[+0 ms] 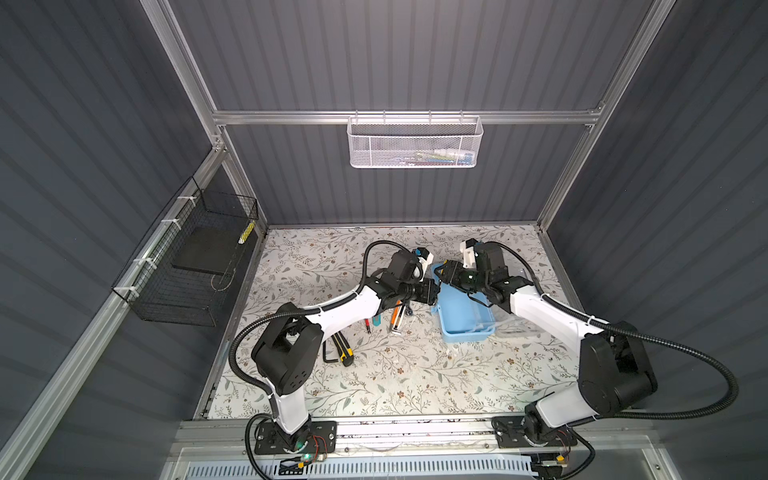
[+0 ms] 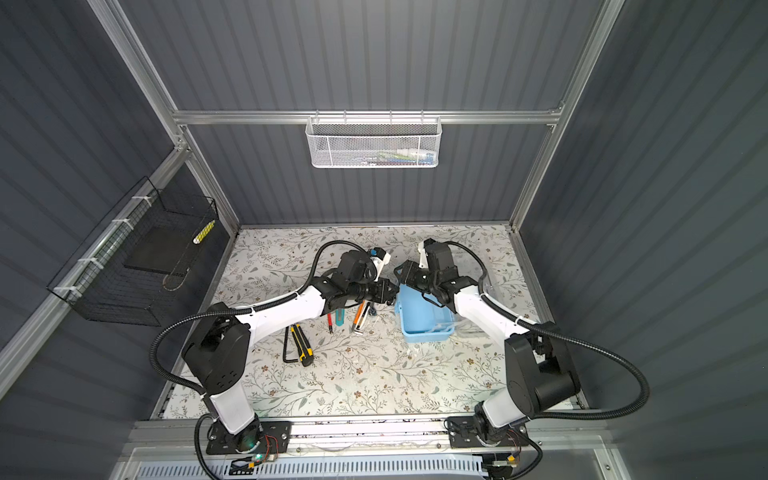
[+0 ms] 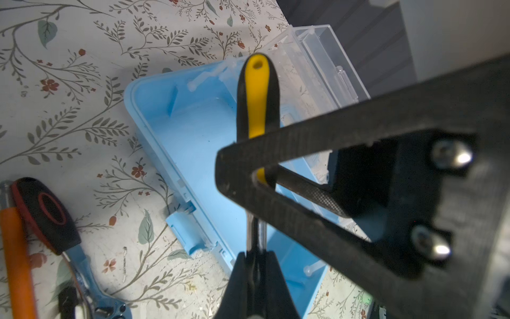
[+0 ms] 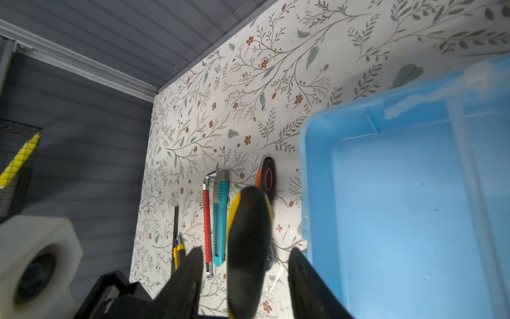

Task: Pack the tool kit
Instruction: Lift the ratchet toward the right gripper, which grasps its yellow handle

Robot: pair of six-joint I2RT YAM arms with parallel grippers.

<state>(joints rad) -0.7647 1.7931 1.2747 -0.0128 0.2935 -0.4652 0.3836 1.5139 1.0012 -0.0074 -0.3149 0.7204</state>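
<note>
Your left claw (image 3: pixel 256 259) is pinching the metal shaft of a black-and-yellow-handled screwdriver (image 3: pixel 257 96) by the rim of the open light blue plastic box (image 3: pixel 193 143) sitting on the floral worktop (image 3: pixel 69 124). Your right claw (image 4: pixel 245 252) is straddling its handle, spread, gaps showing either side.

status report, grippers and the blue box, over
Left gripper shut on screwdriver shaft. Right gripper jaws open around its handle. Box open, looks empty. Nothing blocking it.
</note>
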